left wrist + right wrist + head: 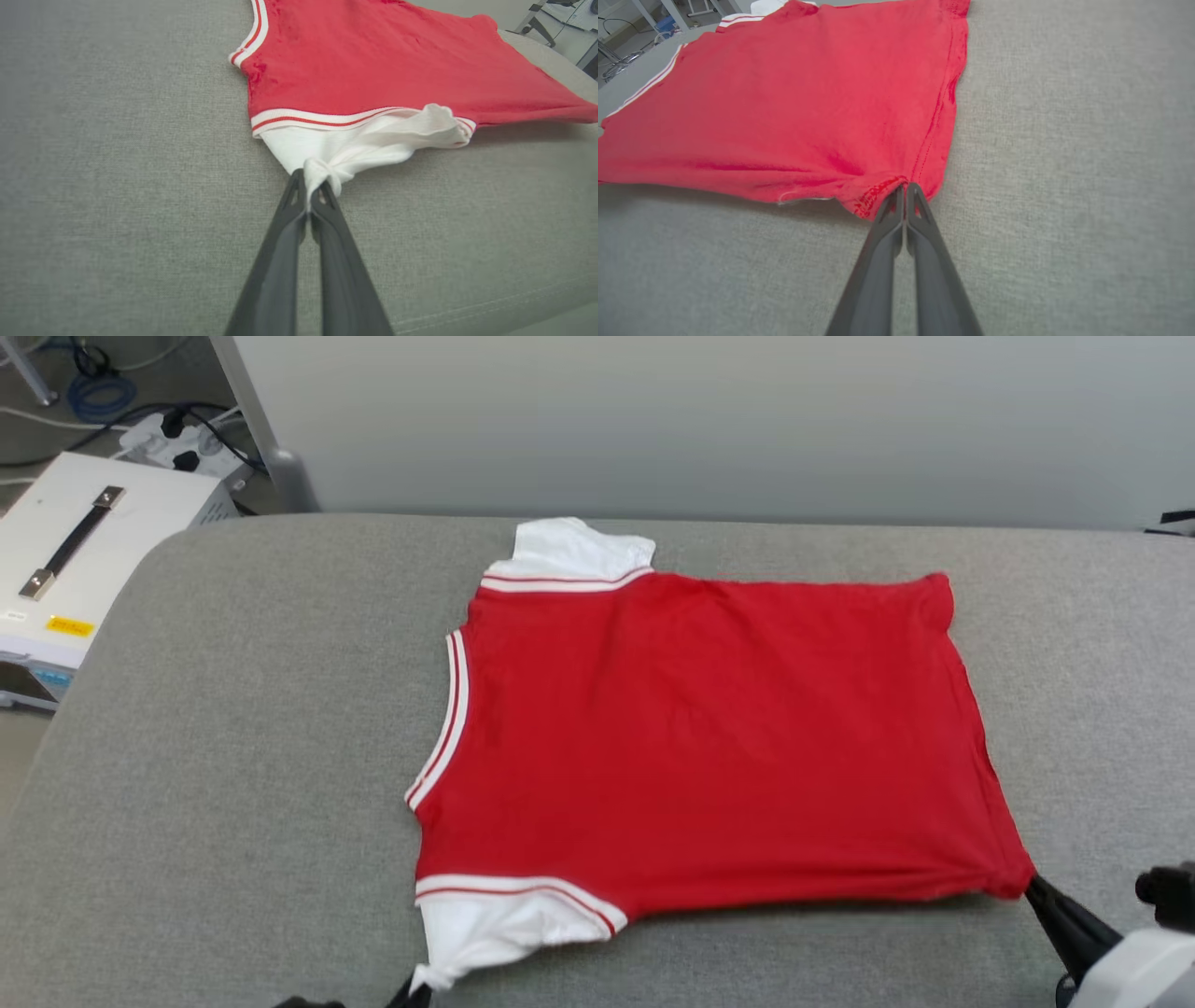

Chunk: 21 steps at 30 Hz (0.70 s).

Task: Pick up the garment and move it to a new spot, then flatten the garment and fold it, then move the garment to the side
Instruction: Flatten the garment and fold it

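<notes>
The garment (709, 737) lies spread flat on the grey table, plain red side up, neck towards the left, hem towards the right; its chest numerals are hidden. My left gripper (310, 186) is shut on the bunched tip of the near white sleeve (355, 147), and it peeks in at the head view's bottom edge (415, 989). My right gripper (904, 187) is shut on the near hem corner of the garment (794, 98), seen in the head view at the lower right (1032, 887). The far white sleeve (574, 551) lies flat at the back.
The grey cloth-covered table (233, 756) has bare room left of the garment and a strip along the front. A white case with a black handle (79, 541) and a power strip with cables (177, 443) lie on the floor at the far left. A pale wall stands behind.
</notes>
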Tool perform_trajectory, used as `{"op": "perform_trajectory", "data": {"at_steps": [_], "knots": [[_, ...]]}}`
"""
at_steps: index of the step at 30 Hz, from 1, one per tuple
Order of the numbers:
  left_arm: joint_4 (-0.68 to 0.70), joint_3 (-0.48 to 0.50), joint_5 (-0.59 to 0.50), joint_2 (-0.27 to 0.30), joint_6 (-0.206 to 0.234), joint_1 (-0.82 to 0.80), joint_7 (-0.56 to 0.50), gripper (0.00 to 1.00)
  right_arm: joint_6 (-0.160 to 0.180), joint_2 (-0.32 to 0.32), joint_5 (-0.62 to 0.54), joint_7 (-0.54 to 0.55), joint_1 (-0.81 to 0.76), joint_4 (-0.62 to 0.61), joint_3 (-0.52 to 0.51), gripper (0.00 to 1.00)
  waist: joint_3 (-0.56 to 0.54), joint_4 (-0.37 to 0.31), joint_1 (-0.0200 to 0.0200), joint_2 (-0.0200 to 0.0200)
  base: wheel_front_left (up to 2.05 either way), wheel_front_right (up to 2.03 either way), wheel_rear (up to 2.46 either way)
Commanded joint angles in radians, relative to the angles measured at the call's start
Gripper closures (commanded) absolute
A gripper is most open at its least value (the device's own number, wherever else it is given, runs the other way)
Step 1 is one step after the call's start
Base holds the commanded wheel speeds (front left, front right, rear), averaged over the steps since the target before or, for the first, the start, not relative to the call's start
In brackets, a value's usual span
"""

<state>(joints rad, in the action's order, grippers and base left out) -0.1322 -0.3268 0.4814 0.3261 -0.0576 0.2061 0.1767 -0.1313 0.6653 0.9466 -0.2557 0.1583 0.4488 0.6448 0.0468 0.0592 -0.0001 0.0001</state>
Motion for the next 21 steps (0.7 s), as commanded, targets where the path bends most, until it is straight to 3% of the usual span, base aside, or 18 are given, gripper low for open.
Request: {"op": "perform_trajectory", "data": {"at_steps": [1,11,21], "knots": [[0.007,-0.006,0.02,0.007,-0.008,0.037,-0.02,1.0,0.001,0.008,0.002,-0.005,-0.041,-0.009,-0.015,1.0,-0.047,-0.002,0.0001,-0.0001,0.0,0.0,0.0],[0.063,-0.021,0.05,0.051,-0.016,0.104,-0.091,1.0,0.001,0.001,-0.03,0.06,-0.195,-0.097,-0.129,1.0,-0.072,-0.006,0.0001,-0.0001,0.0,0.0,0.0],[0.014,-0.044,0.002,0.091,-0.047,-0.108,-0.093,1.0,0.001,-0.033,-0.101,0.166,-0.163,-0.194,-0.229,1.0,-0.043,-0.021,0.0001,-0.0001,0.0,0.0,0.0]]}}
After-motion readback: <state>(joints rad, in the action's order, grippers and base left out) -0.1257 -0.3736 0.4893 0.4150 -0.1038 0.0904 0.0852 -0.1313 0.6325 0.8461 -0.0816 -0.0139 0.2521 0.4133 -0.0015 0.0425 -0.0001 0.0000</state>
